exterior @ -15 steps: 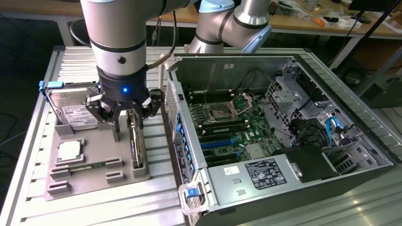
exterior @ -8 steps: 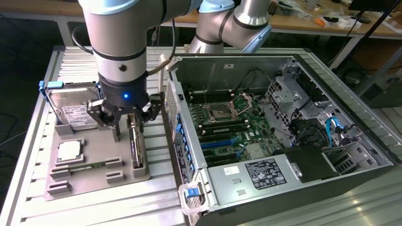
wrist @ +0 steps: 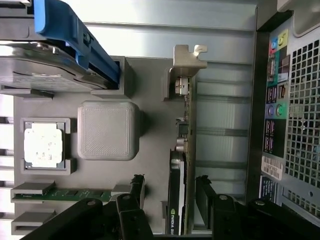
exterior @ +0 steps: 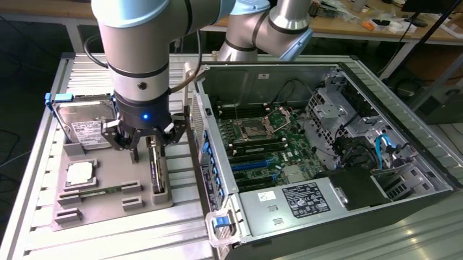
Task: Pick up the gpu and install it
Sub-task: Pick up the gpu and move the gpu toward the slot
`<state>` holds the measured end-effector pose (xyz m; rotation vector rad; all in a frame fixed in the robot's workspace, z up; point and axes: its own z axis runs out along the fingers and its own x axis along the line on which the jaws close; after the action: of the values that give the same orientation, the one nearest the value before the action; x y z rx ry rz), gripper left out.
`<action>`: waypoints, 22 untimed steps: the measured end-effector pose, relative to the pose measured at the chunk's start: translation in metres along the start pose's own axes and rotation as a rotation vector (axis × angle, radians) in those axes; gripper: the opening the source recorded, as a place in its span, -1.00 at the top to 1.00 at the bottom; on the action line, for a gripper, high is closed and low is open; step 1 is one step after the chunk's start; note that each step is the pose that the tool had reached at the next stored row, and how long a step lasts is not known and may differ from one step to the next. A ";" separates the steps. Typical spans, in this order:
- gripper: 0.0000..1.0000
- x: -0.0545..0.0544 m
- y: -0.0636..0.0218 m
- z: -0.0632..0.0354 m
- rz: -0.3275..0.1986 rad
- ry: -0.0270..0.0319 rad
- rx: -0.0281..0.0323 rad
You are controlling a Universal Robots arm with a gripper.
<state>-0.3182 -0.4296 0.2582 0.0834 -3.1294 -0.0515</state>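
Arm (exterior: 141,49) is down over the grey parts tray (exterior: 108,208), which sits on the slatted table (exterior: 145,233) on the exterior view's left, beside the open PC case (exterior: 253,73). The gpu (exterior: 157,172) isn't in the case. It's parked in a slot along the tray's case-side edge, standing up on one long edge w/ its thin edge facing up and its flat faces vertical. Its long axis runs roughly parallel to the case's ported wall, from under the wrist toward the tray's near end in the exterior view. In the wrist view the silver bracket (wrist: 186,62) is at the end of the tray where the hard drive (exterior: 85,125) and its blue carrier sit, so the card's bracket end points that way and its plain end points the opposite way. The gripper (wrist: 170,179) is spread wide, though not as far as it goes, and straddles the card. One of the fingers (wrist: 136,186) is on the tray side and the other on the case side, w/ a visible gap between each and the card. It has hold of nothing and I see no contact. Elsewhere on the tray, the CPU (exterior: 79,172) lies flat in its square pocket approx mid-tray, and a RAM stick (exterior: 97,190) is just past it toward the near end. Both are well apart from the card. Inside the case the motherboard (exterior: 271,138) is exposed.
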 end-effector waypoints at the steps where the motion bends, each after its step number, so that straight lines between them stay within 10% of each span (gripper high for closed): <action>1: -0.08 0.000 -0.0003 0.0009 0.000 0.0007 0.0000; 9: -0.08 0.000 -0.0011 0.0040 0.000 0.0029 -0.0004; 15: 0.44 0.000 -0.0011 0.0040 0.000 0.0029 -0.0004; 22: 0.47 0.000 -0.0011 0.0040 0.000 0.0029 -0.0004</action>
<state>-0.3182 -0.4306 0.2542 0.0833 -3.1265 -0.0520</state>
